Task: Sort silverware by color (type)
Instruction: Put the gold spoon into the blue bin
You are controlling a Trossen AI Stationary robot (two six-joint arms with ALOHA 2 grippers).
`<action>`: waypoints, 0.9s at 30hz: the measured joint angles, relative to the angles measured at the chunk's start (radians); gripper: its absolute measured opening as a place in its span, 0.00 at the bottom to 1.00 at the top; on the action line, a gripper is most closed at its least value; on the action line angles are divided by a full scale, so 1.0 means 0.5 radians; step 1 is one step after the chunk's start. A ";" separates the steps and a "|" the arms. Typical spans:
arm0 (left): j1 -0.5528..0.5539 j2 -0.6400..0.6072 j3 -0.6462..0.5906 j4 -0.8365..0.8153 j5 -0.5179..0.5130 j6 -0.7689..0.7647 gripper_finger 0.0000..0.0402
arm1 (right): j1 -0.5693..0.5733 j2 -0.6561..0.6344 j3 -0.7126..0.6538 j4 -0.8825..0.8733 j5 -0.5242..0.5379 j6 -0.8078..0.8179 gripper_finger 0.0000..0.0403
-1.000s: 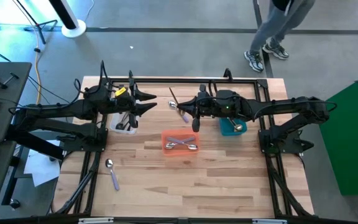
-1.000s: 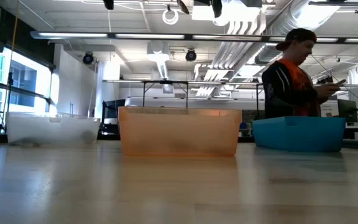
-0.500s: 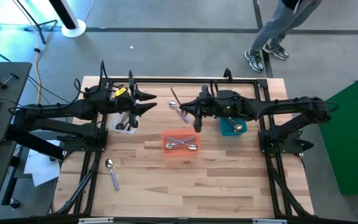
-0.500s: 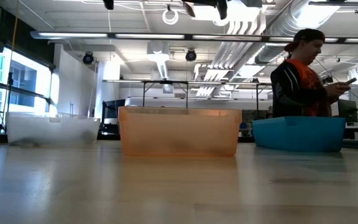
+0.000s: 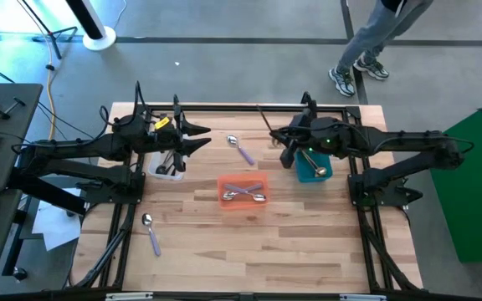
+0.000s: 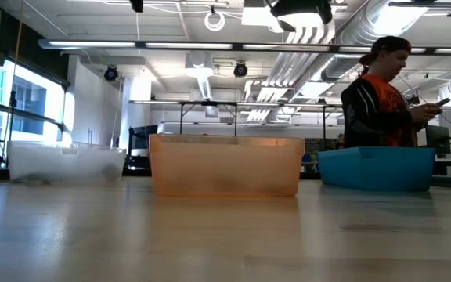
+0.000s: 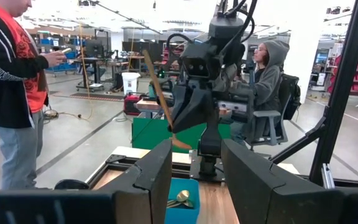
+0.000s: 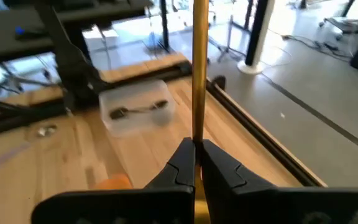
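2 lavender-handled silver spoons remain loose on the pale wooden table (image 5: 308, 251): 1 far lavender-handled spoon (image 5: 240, 150) between the arms, 1 near lavender-handled spoon (image 5: 151, 232) at the front left. We see our right gripper (image 5: 278, 137) beside the teal plastic bin (image 5: 313, 170), fingers pinched tight on a slim gold spoon (image 8: 199, 68) whose handle sticks straight out past the tips. Our left gripper (image 5: 201, 137) waits with fingers apart above the clear plastic bin (image 5: 167, 166). The orange plastic bin (image 5: 243, 191) holds silver spoons. We judge the pinch thin: a quick swing could let the spoon pivot or slip, and a release off-centre would drop it on the rim or outside.
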 joint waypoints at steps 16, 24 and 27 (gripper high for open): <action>0.000 0.000 0.000 0.002 -0.105 -0.002 0.33 | 0.004 -0.517 -0.451 -0.525 0.355 0.663 0.00; 0.000 0.000 0.000 0.002 -0.112 -0.002 0.33 | -0.015 -0.724 -0.920 -0.676 0.267 1.272 0.00; 0.000 0.000 0.000 0.002 -0.113 -0.001 0.33 | -0.098 -0.686 -0.959 -0.745 0.082 1.354 0.00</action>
